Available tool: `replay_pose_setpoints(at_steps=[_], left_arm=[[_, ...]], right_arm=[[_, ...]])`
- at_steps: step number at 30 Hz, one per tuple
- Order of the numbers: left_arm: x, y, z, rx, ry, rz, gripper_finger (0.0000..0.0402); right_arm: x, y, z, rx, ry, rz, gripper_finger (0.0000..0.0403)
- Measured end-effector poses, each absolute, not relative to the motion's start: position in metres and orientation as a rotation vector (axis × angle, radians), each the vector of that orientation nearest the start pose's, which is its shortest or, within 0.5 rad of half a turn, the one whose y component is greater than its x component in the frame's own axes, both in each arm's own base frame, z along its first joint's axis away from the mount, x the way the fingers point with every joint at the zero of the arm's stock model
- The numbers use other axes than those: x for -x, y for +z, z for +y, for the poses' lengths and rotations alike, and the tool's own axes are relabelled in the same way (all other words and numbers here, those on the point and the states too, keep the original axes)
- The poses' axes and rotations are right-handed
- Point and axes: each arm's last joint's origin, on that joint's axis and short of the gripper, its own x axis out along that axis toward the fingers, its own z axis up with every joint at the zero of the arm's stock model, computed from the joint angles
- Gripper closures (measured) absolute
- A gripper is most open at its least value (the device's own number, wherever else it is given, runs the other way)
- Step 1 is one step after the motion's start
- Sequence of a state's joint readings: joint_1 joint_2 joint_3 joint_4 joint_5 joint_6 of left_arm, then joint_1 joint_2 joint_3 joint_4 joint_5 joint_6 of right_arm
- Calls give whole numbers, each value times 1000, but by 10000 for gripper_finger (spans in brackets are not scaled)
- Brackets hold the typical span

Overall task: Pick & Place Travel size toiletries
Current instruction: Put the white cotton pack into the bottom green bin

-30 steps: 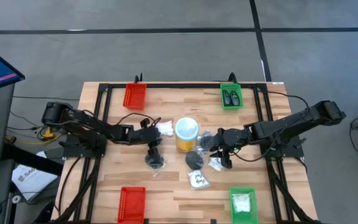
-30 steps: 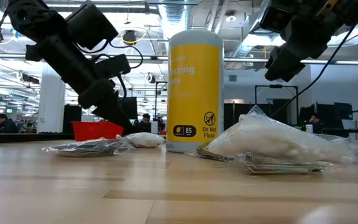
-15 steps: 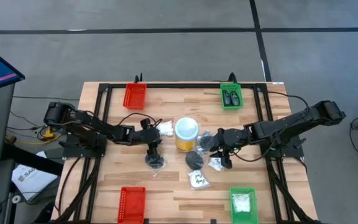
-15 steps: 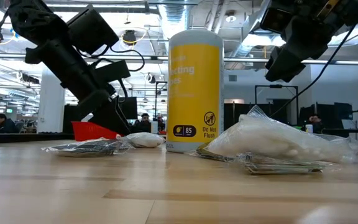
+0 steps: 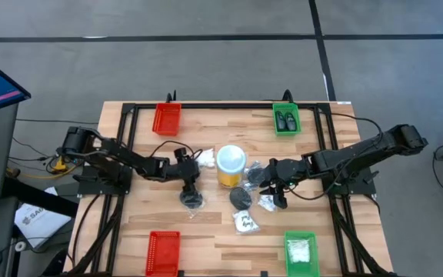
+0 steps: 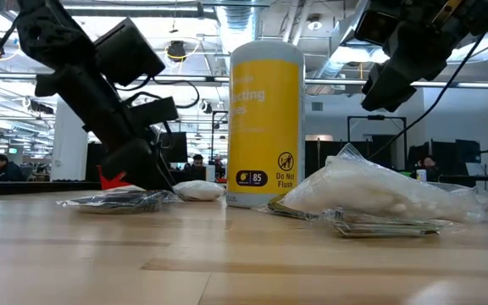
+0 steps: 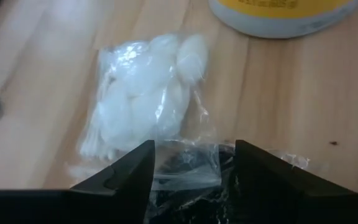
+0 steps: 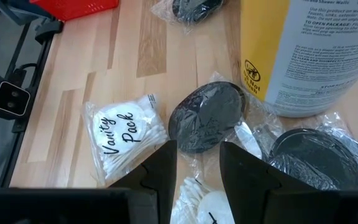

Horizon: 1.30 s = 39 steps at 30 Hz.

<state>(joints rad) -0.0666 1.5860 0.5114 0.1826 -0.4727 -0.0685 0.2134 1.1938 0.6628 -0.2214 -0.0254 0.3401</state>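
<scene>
Nearest the low camera, a clear packet of white contents [image 6: 388, 196] is lying on the wooden surface [image 6: 244, 263] atop flatter packets, waiting among the loose toiletries spread around the yellow jar [image 6: 265, 123]. Beyond it to the left, a flat dark packet [image 6: 121, 200] is resting on the surface beside a small white packet [image 6: 195, 191].

The left gripper [image 5: 193, 187] is hanging low over that dark packet [image 7: 194, 180], its jaws standing wide with the packet's clear wrap showing between them, apparently placed to straddle it for a pick; nothing is clamped yet. Just ahead of it the cotton-filled packet [image 7: 145, 99] is lying close by the jar's base [image 7: 284, 15].

The right gripper [image 5: 278, 196] is hovering on the jar's other side above a wrapped black round piece [image 8: 207, 118], next to a "Vanity Pack" packet [image 8: 126, 134]. Its jaws are standing partly open and holding nothing.

Farther back, the green tray [image 5: 286, 121] is carrying two tiny dark bottles [image 5: 286, 119], and the red tray [image 5: 168, 119] sits opposite, presumably sorting destinations.
</scene>
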Motion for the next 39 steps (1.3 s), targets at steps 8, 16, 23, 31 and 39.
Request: replay_pose_setpoints(at_steps=[8,16,23,31,39], left_arm=[[-251,107,-2,-209,461,857,250],[-251,106,-2,-165,482,848,394],[-251,107,-4,-169,486,837,401],[-250,130,-5,-166,517,743,401],[-236,168,-8,-166,582,612,401]], right_arm=[[-230,211,51,-252,97,781,290],[-230,211,51,-252,97,781,290],[-230,211,51,-252,97,780,290],[-230,211,51,-253,100,769,290],[-231,212,51,-255,103,754,290]])
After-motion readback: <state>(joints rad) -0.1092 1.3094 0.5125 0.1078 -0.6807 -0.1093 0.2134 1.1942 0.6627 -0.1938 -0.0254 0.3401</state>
